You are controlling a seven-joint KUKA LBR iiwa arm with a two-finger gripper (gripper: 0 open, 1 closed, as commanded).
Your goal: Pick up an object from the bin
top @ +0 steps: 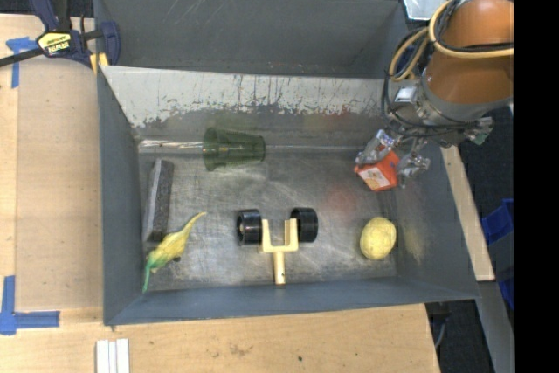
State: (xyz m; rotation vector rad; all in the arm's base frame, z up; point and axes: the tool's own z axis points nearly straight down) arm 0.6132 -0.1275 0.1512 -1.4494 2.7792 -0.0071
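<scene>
My gripper [395,155] hangs at the right side of the bin, above the floor, under the arm's orange cover. Between its fingers sits a small red and white box-like thing [377,175], lifted off the floor. Below it, on the bin floor near the front right, lies a yellow lemon-shaped ball [378,238].
A toy with two black wheels and a cream Y-shaped handle [278,236] lies at the front middle. A yellow-green toy dinosaur [169,250] lies front left beside a dark grey bar [160,198]. A dark green cup [232,148] lies on its side at the back.
</scene>
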